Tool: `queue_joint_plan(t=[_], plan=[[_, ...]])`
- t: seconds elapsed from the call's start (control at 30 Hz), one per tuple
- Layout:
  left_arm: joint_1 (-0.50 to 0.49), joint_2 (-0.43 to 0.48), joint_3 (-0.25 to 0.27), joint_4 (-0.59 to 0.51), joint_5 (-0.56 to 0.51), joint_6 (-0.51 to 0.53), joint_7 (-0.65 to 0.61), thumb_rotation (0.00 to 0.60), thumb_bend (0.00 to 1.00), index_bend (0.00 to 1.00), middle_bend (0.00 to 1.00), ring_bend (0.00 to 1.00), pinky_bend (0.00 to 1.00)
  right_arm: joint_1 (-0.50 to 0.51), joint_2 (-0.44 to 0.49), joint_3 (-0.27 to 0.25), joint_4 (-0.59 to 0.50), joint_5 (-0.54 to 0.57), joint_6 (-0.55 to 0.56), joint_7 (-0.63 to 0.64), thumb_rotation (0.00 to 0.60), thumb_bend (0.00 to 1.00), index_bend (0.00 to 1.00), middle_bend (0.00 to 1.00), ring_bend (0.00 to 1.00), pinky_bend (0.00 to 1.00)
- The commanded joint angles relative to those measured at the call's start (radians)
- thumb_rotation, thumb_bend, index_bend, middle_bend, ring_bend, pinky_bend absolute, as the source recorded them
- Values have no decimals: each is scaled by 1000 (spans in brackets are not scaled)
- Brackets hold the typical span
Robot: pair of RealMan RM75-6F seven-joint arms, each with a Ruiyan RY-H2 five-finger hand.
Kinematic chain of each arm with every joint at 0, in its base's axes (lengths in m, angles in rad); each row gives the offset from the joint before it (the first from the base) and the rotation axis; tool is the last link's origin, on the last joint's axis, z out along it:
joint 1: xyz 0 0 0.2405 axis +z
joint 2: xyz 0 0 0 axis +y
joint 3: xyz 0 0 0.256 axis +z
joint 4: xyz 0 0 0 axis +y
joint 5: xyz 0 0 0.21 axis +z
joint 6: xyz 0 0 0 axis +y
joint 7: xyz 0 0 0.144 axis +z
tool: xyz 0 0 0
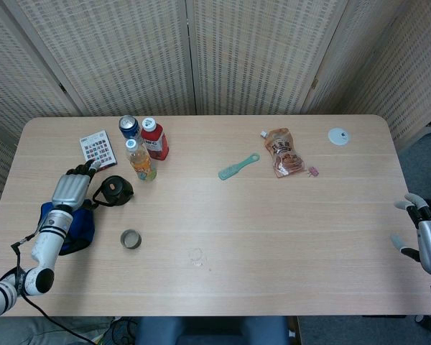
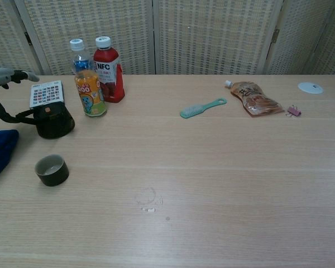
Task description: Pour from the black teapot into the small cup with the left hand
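Observation:
The black teapot (image 1: 118, 190) (image 2: 54, 120) stands upright on the table, its loop handle turned toward my left hand (image 1: 70, 190) (image 2: 3, 77). That hand is just left of the pot. In the chest view a dark finger curves down to the handle, while the other fingers lie stretched out; whether it grips the handle is unclear. The small dark cup (image 1: 131, 239) (image 2: 51, 170) stands in front of the teapot, apart from it. My right hand (image 1: 427, 230) hangs past the table's right edge, fingers apart and holding nothing.
An orange bottle (image 1: 140, 162), a red bottle (image 1: 154, 139), a can (image 1: 128, 127) and a patterned card (image 1: 97, 149) stand behind the teapot. A blue cloth (image 1: 79, 226) lies under my left forearm. Drops of water (image 1: 195, 256), a green brush (image 1: 238, 166) and a snack pouch (image 1: 282, 152) lie further right.

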State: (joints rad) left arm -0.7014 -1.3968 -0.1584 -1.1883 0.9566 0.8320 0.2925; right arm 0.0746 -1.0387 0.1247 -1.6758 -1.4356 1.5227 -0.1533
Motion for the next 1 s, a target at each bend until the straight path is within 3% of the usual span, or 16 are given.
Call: queue_joint_plan(t=[0.03, 0.17, 0.37, 0.47, 0.6, 1.0], plan=[[22, 25, 18, -34, 45, 39, -7, 600, 196, 11, 0, 104, 148, 0, 5, 4, -4, 1, 5, -2, 600, 156, 320, 227, 216, 243], [52, 61, 44, -90, 147, 99, -50, 600, 195, 117, 10, 131, 142, 1, 18, 14, -17, 0, 15, -4, 600, 156, 320, 227, 216, 243], [80, 104, 77, -162, 312, 158, -179, 600, 195, 252, 180, 239, 115, 10, 35, 26, -29, 1, 13, -10, 600, 156, 320, 227, 213, 243], [82, 113, 91, -184, 363, 167, -208, 600, 195, 291, 219, 256, 71, 17, 46, 33, -41, 1, 12, -20, 600, 156, 320, 227, 208, 240], [80, 116, 96, -203, 381, 163, -206, 600, 196, 311, 241, 267, 3, 20, 54, 38, -54, 2, 12, -23, 600, 156, 320, 226, 203, 217], [53, 73, 83, -156, 338, 96, -160, 600, 196, 320, 290, 285, 0, 14, 71, 37, -67, 19, 13, -27, 600, 156, 320, 226, 196, 176]])
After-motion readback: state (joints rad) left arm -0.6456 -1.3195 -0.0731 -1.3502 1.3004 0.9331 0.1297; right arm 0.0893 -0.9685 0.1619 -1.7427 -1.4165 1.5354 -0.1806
